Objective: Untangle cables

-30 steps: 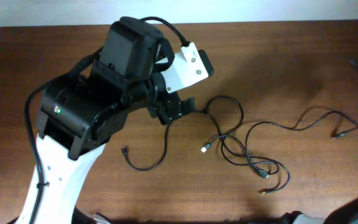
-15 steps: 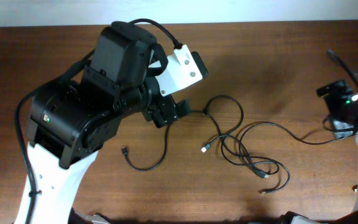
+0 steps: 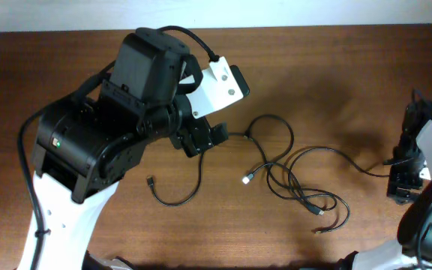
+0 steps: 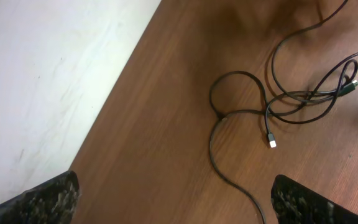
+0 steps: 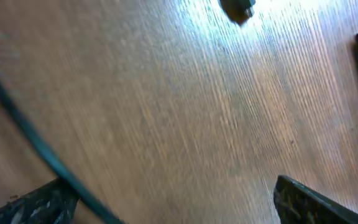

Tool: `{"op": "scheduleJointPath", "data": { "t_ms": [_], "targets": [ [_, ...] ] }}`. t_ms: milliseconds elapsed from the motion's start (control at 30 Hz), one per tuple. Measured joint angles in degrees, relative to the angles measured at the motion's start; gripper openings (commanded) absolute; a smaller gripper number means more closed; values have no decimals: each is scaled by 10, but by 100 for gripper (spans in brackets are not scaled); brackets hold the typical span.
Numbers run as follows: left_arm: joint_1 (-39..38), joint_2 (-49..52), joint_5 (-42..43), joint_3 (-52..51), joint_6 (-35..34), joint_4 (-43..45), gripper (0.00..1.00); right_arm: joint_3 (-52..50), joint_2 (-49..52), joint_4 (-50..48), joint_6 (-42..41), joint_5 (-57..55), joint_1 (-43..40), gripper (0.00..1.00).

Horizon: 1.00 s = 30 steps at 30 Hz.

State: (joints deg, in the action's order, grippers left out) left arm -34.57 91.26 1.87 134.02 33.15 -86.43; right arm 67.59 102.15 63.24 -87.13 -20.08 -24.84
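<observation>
The cables (image 3: 295,176) are thin black cords spread in loose curves mid-table, with a loop (image 3: 270,135), a knot of crossing strands (image 3: 306,196) and a silver tip (image 3: 247,178). One strand runs left to a small plug (image 3: 150,180). Another runs right, ending beside my right gripper (image 3: 397,187), which is open over bare wood. My left gripper (image 3: 210,136) hovers open at the loop's left side. In the left wrist view the loop (image 4: 240,93) lies ahead and one strand (image 4: 238,194) passes between the fingers. The right wrist view is blurred, showing a strand (image 5: 36,152) and a plug (image 5: 237,10).
The table's far edge meets a white wall (image 4: 48,81) behind the left arm. The bulky left arm (image 3: 111,142) covers much of the table's left half. The right arm (image 3: 430,150) stands at the right edge.
The right arm has come in from the right edge and its gripper has opened, leaving the long strand's end on the table. The left arm shifted slightly left.
</observation>
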Motion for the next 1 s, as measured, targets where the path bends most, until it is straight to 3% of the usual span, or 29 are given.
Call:
{"op": "scheduleJointPath", "data": {
  "t_ms": [133,200,333,433,533,600,700,767,900,1000],
  "targets": [
    [0,0,0,0,0,-1,99,0,37,-21,23,30,0,4],
    [0,0,0,0,0,-3,99,0,37,-21,79,52,0,4],
    [0,0,0,0,0,-8,99,103,-28,-22,365,189,0,4],
    [0,0,2,0,0,-9,99,266,-77,17,475,311,13,4],
    [0,0,15,0,0,-9,99,495,-149,96,534,376,111,4],
    [0,0,18,0,0,-9,99,566,-150,96,544,387,200,4],
    [0,0,22,0,0,-18,99,583,-148,34,559,390,289,4],
    [0,0,22,0,0,-28,99,582,-142,7,584,370,280,4],
    [0,0,26,0,0,-29,99,586,-105,-128,719,312,153,4],
    [0,0,27,0,0,-31,99,586,-7,-233,834,290,77,4]
  ]
}}
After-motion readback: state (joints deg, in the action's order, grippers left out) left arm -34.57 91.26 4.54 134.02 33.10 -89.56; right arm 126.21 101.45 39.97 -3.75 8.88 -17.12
